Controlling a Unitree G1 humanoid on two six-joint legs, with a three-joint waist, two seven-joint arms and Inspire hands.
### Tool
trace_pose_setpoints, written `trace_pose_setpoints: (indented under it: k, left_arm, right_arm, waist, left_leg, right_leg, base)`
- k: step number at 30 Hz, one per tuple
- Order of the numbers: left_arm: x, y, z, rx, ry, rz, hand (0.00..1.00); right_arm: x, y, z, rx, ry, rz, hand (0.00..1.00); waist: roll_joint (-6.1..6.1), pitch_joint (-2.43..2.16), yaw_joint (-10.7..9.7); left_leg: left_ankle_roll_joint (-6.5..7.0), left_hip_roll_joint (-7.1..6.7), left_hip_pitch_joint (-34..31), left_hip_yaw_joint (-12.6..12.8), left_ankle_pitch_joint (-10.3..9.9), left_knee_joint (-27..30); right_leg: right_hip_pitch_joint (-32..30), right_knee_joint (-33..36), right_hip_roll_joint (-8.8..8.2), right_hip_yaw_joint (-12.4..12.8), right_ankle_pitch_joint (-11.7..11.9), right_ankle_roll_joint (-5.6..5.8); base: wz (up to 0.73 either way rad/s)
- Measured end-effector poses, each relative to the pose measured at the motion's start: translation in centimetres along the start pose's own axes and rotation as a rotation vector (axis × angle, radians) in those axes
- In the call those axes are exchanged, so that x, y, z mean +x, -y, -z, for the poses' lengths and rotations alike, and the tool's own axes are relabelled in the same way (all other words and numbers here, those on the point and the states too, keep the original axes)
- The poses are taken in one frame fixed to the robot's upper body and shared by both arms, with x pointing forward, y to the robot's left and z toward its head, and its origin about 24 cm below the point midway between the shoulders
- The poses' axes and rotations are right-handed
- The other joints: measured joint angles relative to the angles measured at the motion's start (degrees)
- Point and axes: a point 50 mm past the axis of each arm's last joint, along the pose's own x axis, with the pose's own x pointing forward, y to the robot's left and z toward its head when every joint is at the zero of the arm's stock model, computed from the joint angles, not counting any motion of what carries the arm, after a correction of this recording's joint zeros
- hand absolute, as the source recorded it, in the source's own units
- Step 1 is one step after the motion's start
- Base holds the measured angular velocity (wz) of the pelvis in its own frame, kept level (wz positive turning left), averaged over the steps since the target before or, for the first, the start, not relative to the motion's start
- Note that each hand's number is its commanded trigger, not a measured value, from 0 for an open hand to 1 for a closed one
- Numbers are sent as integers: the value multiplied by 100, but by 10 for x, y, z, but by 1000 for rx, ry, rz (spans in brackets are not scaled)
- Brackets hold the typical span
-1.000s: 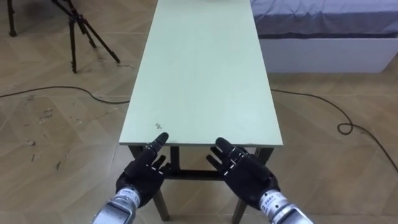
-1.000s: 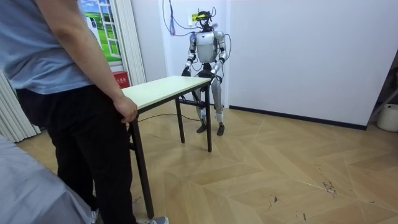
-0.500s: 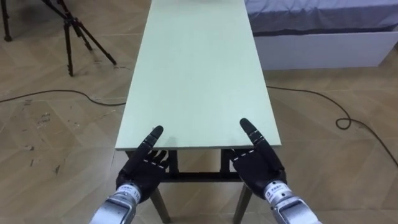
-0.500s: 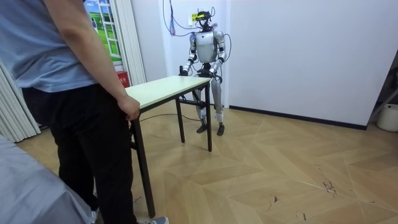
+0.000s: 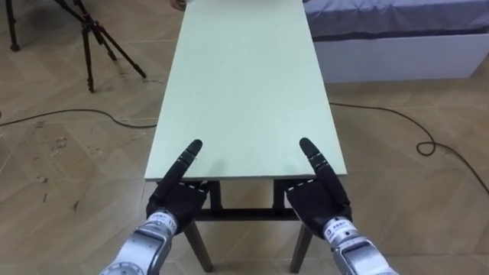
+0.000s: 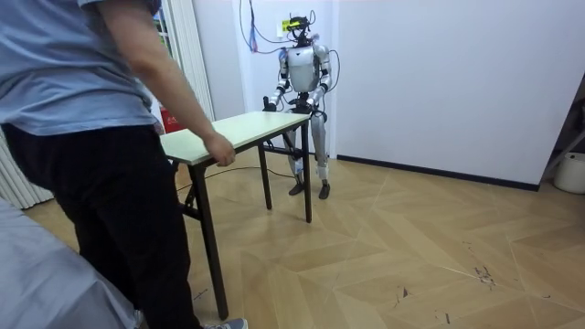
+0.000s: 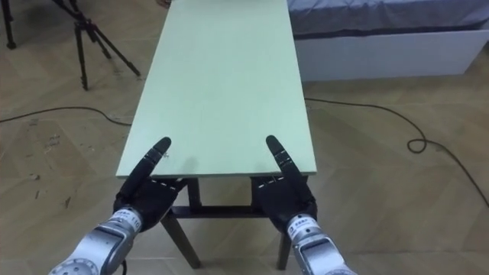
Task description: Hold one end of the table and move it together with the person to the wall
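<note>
A long table [image 5: 244, 84] with a pale green top and black legs stretches away from me. My left hand [image 5: 177, 200] is at its near edge, with the thumb raised above the top near the left corner and the palm below the edge. My right hand [image 5: 313, 200] mirrors it at the right corner, thumb raised. In the room view I stand at the far end of the table [image 6: 247, 128]. A person in a blue shirt stands at the near end, with one hand [image 6: 219, 151] on that end's corner. Part of that hand [image 5: 177, 3] shows at the top edge.
A black tripod [image 5: 92, 38] stands on the wood floor left of the table. A bed [image 5: 397, 38] with a white base lies to its right. Dark cables [image 5: 76, 114] trail over the floor on both sides. A white bin [image 6: 574, 172] stands by the far wall.
Both my hands have risen from below the near edge and spread to its corners, and the thumbs now stick up above the top. The person's hand has shifted along the other end.
</note>
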Motion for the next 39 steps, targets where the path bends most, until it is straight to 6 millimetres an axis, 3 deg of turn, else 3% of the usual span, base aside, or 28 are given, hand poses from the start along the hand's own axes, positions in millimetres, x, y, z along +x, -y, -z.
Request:
trace_pose_setpoints:
  k: [15,16,17,18,19,20,27,29,35,39]
  left_arm:
    - [1,6,0,-141,23,-31,0]
    - [1,6,0,-147,25,-31,5]
    - [1,7,0,-150,28,-31,29]
    - [1,7,1,-151,30,-32,47]
    - [1,7,1,-153,31,-32,89]
    - [1,7,1,-153,31,-32,100]
    - [3,10,2,-169,28,-38,100]
    - [5,15,7,-180,16,-30,100]
    - [6,10,8,-188,35,-80,100]
    - [6,10,10,-183,25,-81,100]
  right_arm:
    - [4,-3,4,61,16,10,0]
    - [4,-3,4,62,19,11,0]
    - [4,-3,4,64,21,11,0]
    - [4,-3,5,65,21,11,6]
    - [4,-3,5,65,21,11,61]
    - [4,-4,5,65,21,13,100]
    - [5,-4,4,63,28,61,100]
    - [6,-4,1,61,54,118,100]
    - [9,-4,9,60,38,153,100]
    - [9,-5,7,53,54,155,100]
  waist:
    - [-28,12,-15]
    - [-29,13,-13]
    - [-28,13,-13]
    - [-28,14,-14]
    - [-27,14,-13]
    - [-27,14,-13]
    - [-36,22,-1]
    - [-44,40,139]
    - [-76,68,108]
    - [-92,76,94]
  left_leg:
    - [0,-2,12,-4,0,-2]
    - [0,-3,11,-7,0,-1]
    - [0,-3,11,-9,0,-1]
    - [0,-3,11,-10,0,0]
    - [0,-3,10,-12,0,0]
    - [0,-3,11,-13,0,0]
    - [0,-4,5,-13,0,-1]
    - [0,-4,-56,-15,0,-1]
    - [-1,4,-87,-213,-1,-44]
    - [-1,2,-62,-216,-1,-57]
  right_leg:
    - [14,1,-2,10,6,2]
    - [14,1,-3,10,6,3]
    - [13,1,-3,11,6,3]
    - [13,1,-3,12,5,3]
    - [12,1,-3,13,5,3]
    - [11,1,-3,13,5,3]
    - [-1,4,-1,18,5,3]
    - [-75,14,-1,22,5,2]
    - [-143,16,18,62,7,4]
    - [-106,12,15,101,8,6]
  base:
    - [0]
    - [0]
    - [0]
    - [0]
    - [0]
    - [0]
    - [0]
    - [0]
    - [-8]
    - [5]
